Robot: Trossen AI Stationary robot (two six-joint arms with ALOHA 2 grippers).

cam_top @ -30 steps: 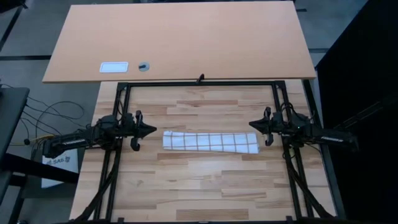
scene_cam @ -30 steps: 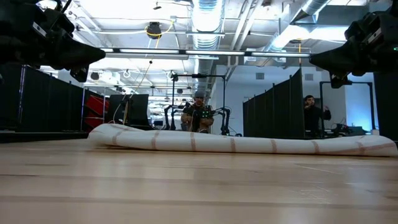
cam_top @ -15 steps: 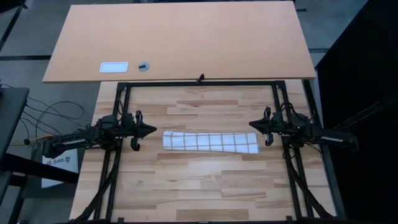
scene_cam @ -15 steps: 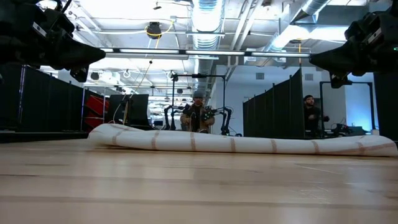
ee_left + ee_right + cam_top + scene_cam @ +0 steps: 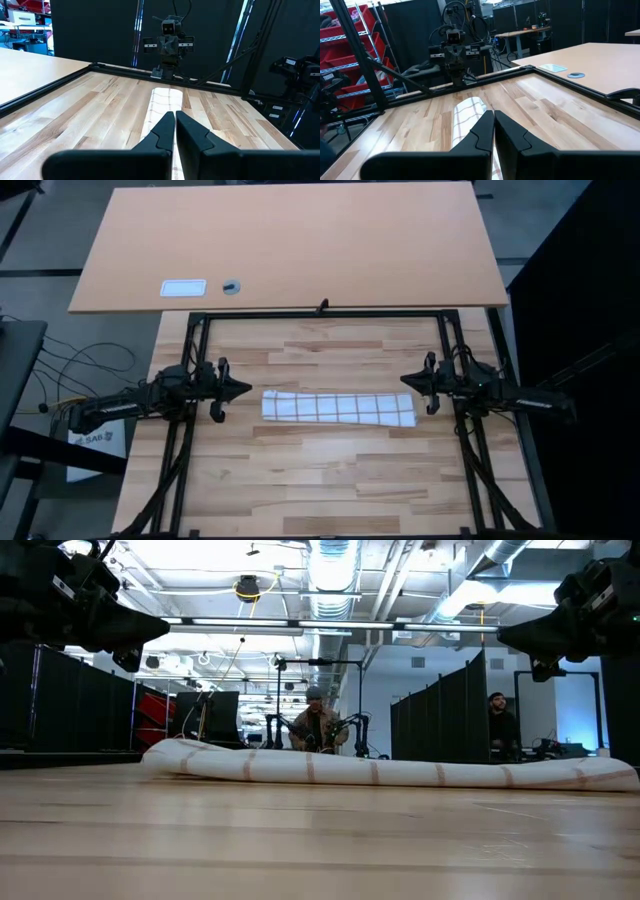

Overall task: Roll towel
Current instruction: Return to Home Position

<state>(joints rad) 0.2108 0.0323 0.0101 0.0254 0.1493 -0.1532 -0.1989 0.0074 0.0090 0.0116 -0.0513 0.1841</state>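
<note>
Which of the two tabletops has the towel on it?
The plank-patterned tabletop, where the towel lies between the shut left fingers and right fingers. The plain tan tabletop behind has none.

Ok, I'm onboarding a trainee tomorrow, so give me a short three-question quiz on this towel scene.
1. True or false: the towel lies as a long narrow bundle on the table.
2. The left gripper is: A) shut on the towel; B) shut, holding nothing; C) open wide.
3. Fill in: the right gripper hangs ___ the table, shut and empty.
Key: 1 true; 2 B; 3 above.
</note>
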